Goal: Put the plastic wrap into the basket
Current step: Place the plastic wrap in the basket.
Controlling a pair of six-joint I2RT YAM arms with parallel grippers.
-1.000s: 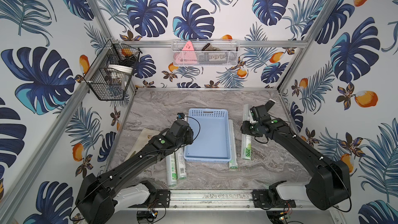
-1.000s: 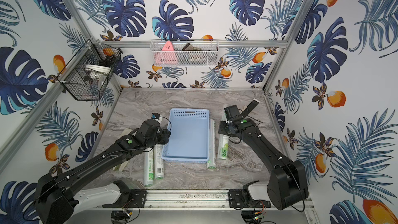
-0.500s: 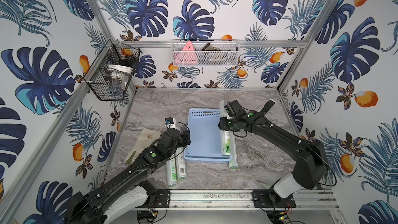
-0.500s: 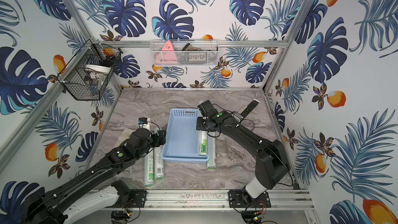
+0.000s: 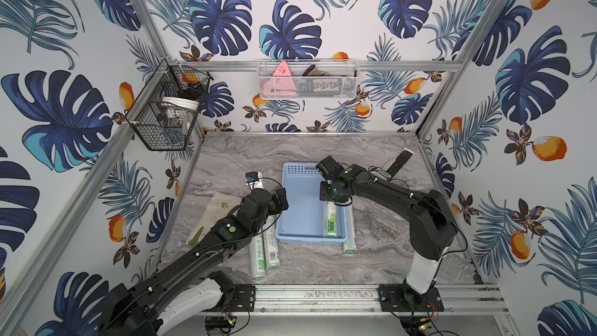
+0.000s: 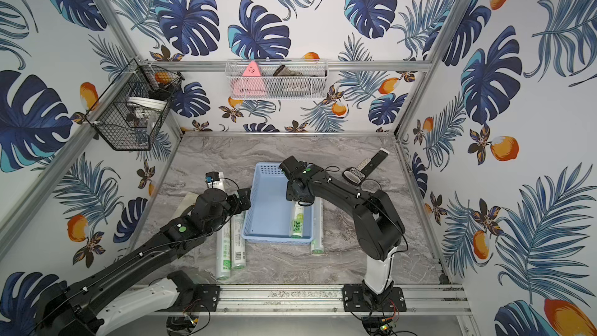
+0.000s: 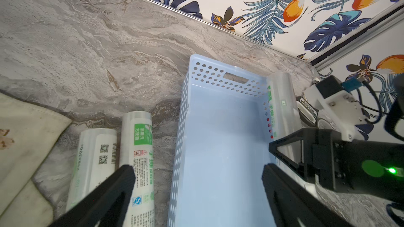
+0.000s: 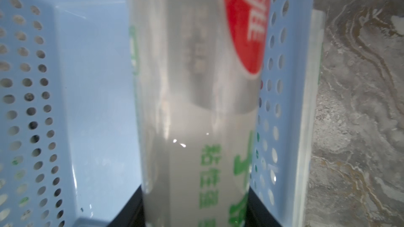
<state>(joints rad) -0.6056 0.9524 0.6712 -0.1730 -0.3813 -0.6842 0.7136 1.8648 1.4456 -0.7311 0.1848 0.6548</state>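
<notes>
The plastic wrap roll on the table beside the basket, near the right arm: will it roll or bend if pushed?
Round, on the smooth table, the roll probably rolls away from the basket; the basket wall blocks the other way. It looks straight and stiff, so bending seems unlikely.

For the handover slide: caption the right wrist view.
Right gripper holds a plastic wrap roll lengthwise beside the blue basket's wall; another roll lies outside.

desk (image 5: 258, 156): grey marble-look surface, smooth, faint sheen
basket (image 7: 218, 138): light blue plastic, smooth, softly glossy (walls punched with round holes)
plastic wrap (image 8: 196, 127): glossy clear film over printed green-and-white labels
cloth (image 7: 26, 127): off-white fabric, matt, stained
left fingers (image 7: 105, 197): black plastic, matt
frame rail (image 5: 323, 295): silvery metal, dull, scuffed
</notes>
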